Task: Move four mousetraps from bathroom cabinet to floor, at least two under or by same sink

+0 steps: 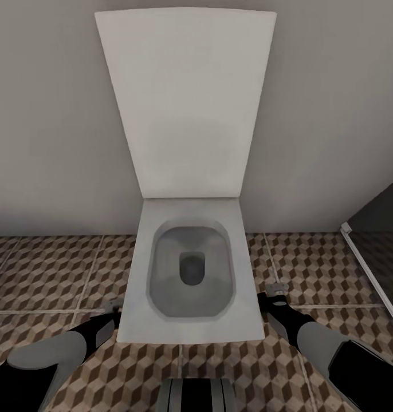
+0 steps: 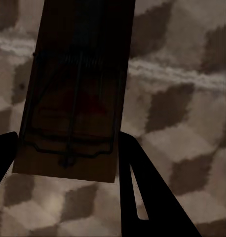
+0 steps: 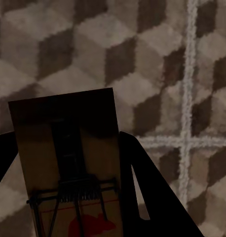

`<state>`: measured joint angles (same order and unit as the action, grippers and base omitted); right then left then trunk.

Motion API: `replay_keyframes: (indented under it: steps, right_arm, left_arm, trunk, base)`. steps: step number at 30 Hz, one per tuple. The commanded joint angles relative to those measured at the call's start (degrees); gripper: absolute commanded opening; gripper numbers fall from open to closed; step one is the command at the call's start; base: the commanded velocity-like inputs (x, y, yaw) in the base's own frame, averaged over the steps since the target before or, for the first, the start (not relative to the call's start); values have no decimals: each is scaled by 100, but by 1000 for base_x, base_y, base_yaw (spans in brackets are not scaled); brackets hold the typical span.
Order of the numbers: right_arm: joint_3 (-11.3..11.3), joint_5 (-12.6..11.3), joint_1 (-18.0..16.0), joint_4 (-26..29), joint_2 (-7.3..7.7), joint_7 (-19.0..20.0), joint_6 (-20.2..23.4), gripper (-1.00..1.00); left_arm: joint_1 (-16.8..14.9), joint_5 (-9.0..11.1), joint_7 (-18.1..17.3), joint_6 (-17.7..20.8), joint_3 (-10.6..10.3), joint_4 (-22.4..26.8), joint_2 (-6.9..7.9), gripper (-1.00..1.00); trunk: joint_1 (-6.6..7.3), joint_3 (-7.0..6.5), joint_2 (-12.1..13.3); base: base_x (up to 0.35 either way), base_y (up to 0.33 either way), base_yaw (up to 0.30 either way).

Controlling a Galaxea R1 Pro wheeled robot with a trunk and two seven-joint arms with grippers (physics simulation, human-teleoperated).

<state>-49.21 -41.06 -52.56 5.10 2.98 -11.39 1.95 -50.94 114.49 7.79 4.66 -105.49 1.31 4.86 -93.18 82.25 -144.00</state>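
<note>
In the left wrist view my left gripper (image 2: 66,140) is shut on a mousetrap (image 2: 78,74), a brown wooden board with a wire spring and a red mark, held just above the bathroom floor (image 2: 182,123). My right gripper (image 3: 63,138) is likewise shut on a second mousetrap (image 3: 63,197) over the cube-patterned bathroom floor (image 3: 93,49). In the head view the left gripper (image 1: 113,306) and the right gripper (image 1: 275,289) hang low on either side of a toilet, above the bathroom floor (image 1: 47,269). The sink and the cabinet are out of view.
A square white toilet (image 1: 191,320) with its lid (image 1: 185,103) raised stands straight ahead against a grey wall (image 1: 47,114). The shower's white frame (image 1: 368,269) and dark glass sit at the right. Patterned tiles lie open to both sides of the toilet.
</note>
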Motion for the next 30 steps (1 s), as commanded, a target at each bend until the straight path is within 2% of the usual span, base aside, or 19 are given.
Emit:
replay_keyframes:
  steps: [1,19,24,30]
  right_arm:
    - [-48,-60,0,17,3,-42,17,-100]
    - [-51,-40,0,29,29,-77,-3,-100]
    - [-67,-22,0,33,34,-75,-214,-100]
    - [-43,-25,-140,96,65,-74,-273,-100]
  left_arm:
    - [-4,31,30,-38,-51,14,5,-100]
    - [-7,38,27,-141,-68,-15,57,-100]
    - [-6,38,29,-141,-68,-27,59,-100]
    - [-198,39,61,-340,-68,-139,216,-100]
  trunk:
    - [1,3,-1]
    - [1,3,-1]
    - [1,3,-1]
    - [1,3,-1]
  base:
    - [0,0,0]
    - [0,0,0]
    - [0,0,0]
    - [0,0,0]
